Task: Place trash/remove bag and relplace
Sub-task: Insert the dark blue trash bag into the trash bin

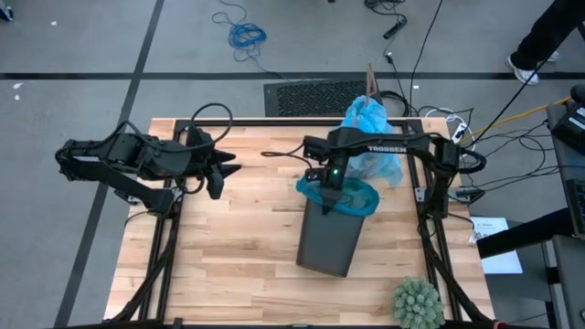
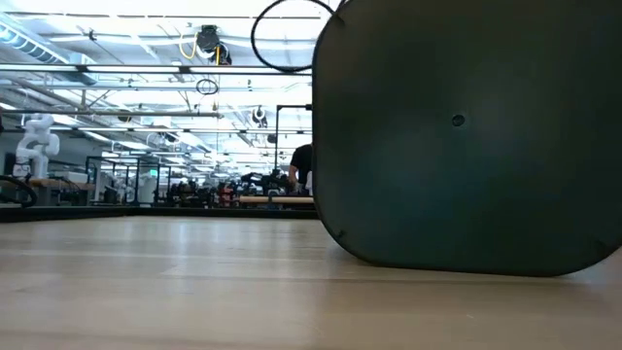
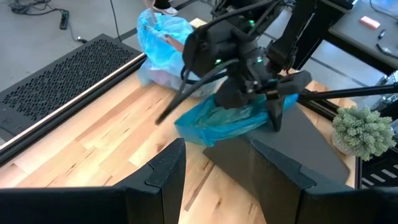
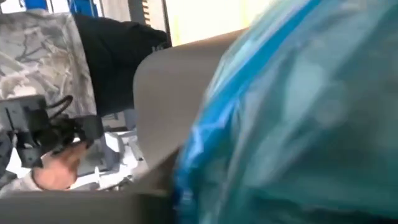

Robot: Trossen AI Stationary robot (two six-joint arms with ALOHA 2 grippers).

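A dark grey bin (image 1: 327, 239) lies on its side mid-table, its bottom (image 2: 466, 136) facing the near edge. A teal-green plastic bag (image 1: 352, 198) lines its mouth, which faces the far edge. My right gripper (image 1: 327, 185) is at that mouth, right against the teal bag (image 3: 217, 121); the right wrist view is filled with blurred teal plastic (image 4: 298, 124) and the bin wall (image 4: 168, 93). The pale sky-blue bag (image 1: 370, 123) lies crumpled at the table's far edge. My left gripper (image 1: 222, 171) hangs open over the table's left part, holding nothing. Trash shows in the pale sky-blue bag.
A spiky green ball (image 1: 416, 302) sits at the near right corner. A black vent grille (image 1: 306, 96) lies on the floor beyond the far edge. Bare wood (image 1: 228, 256) stretches left of the bin. A person's hand (image 4: 59, 171) shows in the room behind.
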